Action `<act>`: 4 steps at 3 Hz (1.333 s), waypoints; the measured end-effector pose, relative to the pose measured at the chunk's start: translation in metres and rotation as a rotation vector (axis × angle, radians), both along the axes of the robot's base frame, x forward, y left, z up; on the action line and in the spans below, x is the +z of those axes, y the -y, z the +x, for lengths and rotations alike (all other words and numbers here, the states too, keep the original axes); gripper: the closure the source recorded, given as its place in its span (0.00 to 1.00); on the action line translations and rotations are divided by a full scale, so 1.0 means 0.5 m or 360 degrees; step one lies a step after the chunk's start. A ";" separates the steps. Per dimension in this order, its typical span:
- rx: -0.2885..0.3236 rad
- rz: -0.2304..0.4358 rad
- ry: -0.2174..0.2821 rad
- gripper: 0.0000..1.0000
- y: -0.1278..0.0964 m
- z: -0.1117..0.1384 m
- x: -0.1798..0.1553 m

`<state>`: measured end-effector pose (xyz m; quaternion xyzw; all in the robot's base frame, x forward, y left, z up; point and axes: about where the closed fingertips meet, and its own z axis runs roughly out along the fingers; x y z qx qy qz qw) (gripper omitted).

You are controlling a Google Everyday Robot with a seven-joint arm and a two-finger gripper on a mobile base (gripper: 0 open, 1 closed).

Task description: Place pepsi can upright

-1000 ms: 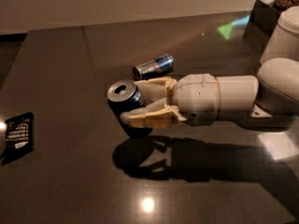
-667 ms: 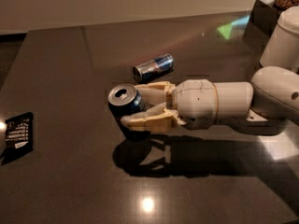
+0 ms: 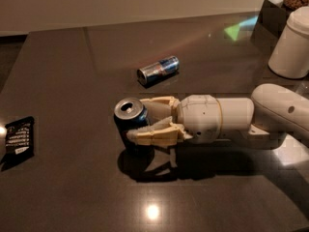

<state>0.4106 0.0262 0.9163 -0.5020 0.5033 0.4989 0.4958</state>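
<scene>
Camera view: gripper's (image 3: 137, 119) ribbed cream fingers (image 3: 155, 135) clasp upright pepsi can (image 3: 127, 116) (silver-topped cylinder).

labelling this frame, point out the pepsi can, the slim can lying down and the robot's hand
dark navy pepsi can with silver top (image 3: 126, 124), camera view, navy side wall
slim blue-and-silver can (image 3: 158, 69), camera view, mid side
cream two-finger hand (image 3: 137, 119), camera view, midway between fingertips, closed around pepsi can

pepsi can (image 3: 128, 119) on table (image 3: 67, 86), end effector (image 3: 138, 118) around it, slim can (image 3: 158, 69) behind
</scene>
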 end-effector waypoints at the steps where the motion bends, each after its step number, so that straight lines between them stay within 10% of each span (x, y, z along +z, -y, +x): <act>1: 0.0019 0.0067 -0.0036 0.83 0.004 -0.005 -0.010; 4: 0.0043 0.0077 -0.0020 0.00 -0.004 -0.016 -0.012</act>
